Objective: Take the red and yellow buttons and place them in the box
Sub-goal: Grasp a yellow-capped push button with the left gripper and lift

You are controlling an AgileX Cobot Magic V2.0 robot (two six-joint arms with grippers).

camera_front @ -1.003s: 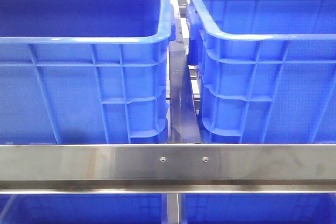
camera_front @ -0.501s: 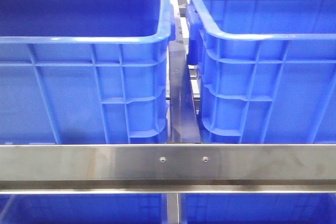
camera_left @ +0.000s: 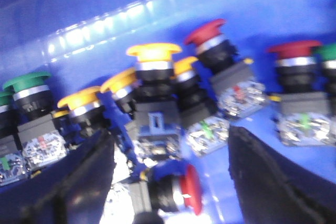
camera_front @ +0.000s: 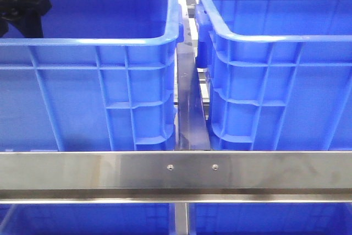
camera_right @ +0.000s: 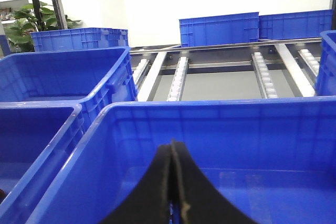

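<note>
Left gripper point(camera_left: 168, 182) is down inside the left crate point(camera_front: 88, 81), jaws spread wide, nothing gripped. From the front I only see a bit of the left arm point(camera_front: 22, 1) over the crate's far-left corner. On the left wrist cam the crate floor is full of mushroom-head buttons on black bodies, picture blurred. Yellow buttons point(camera_left: 153, 53) sit in a cluster just ahead of the open fingers point(camera_left: 273, 182). Red buttons point(camera_left: 207, 31) are behind and beside them; one red button point(camera_left: 191, 190) lies on its side right between the fingers, not gripped. Green buttons point(camera_left: 27, 81) sit at the edges. Right gripper point(camera_right: 173, 192) is fully closed, empty, hovering over the right crate point(camera_right: 210, 129).
</note>
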